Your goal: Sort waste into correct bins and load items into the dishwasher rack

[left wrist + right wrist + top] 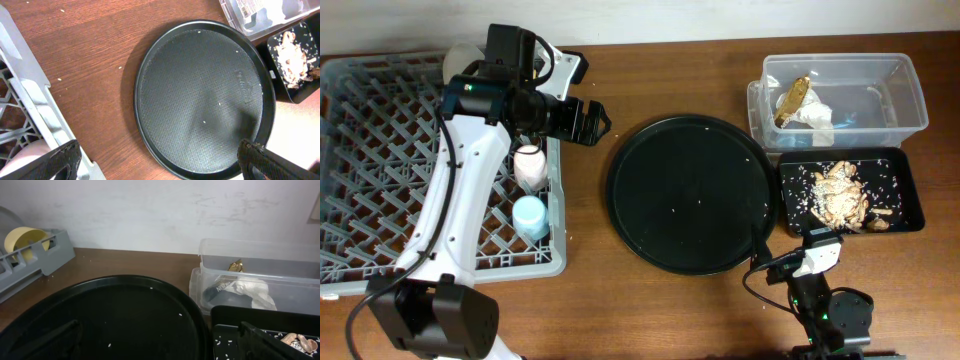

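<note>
rack [380, 120] holds pink cup [528, 165], blue cup [530, 216], seemingly bowl [24, 242]

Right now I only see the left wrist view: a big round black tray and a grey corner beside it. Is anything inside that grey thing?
Observer: Yes. A pink cup and a blue cup sit in the rack, along its right side.
Operator: What's in the clear box at my top edge?
Observer: That tub holds white napkins with a brown scrap lying on them.
Operator: Any other dishes?
Observer: A yellow bowl stands on edge in the rack; the right wrist view shows it.
</note>
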Available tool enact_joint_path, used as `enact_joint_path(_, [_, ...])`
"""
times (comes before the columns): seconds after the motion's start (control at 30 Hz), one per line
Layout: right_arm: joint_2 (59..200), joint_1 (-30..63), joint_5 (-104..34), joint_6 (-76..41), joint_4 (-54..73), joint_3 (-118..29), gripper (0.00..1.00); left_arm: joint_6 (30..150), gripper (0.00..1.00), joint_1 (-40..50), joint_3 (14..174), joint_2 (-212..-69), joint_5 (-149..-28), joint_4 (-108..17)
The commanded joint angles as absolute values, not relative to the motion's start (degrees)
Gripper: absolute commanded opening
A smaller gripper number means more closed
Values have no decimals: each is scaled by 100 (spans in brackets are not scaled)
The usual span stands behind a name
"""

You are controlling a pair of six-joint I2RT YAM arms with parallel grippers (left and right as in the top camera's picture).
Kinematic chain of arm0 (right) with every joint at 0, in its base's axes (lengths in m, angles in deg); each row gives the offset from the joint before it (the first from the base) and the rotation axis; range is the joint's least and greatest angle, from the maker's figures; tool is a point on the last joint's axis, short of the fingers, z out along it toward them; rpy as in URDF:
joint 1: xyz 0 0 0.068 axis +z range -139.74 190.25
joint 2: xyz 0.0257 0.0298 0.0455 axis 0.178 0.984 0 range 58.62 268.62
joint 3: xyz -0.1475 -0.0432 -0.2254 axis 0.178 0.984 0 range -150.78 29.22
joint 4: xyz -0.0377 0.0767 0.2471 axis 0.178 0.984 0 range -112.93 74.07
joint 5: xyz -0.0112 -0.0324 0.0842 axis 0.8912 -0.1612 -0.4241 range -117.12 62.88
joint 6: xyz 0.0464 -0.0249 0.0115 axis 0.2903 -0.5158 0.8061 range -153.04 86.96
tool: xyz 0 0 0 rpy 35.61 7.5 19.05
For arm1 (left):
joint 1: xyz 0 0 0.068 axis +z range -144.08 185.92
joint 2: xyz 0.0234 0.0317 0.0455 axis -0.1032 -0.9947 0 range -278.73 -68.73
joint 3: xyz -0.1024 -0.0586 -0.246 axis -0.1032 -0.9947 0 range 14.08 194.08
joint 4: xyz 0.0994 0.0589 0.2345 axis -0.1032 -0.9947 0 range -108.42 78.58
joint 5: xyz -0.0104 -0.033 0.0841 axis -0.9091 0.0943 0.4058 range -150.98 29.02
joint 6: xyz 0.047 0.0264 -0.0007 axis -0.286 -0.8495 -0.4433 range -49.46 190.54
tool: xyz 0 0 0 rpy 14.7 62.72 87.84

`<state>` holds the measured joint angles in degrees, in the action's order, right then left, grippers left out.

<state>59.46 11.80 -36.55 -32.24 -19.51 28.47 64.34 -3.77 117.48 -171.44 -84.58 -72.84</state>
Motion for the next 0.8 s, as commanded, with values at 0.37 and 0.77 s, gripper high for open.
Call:
enact_joint_path(0.37, [5880, 1217, -3723, -3261, -1940, 2891, 98, 6465, 99, -382, 11807, -17168, -8517, -7276])
enact_joint_path(0.77, [5880, 1217, -3723, -3261, -1940, 2891, 98, 5475, 99, -314, 11772, -16130, -7957, -6834])
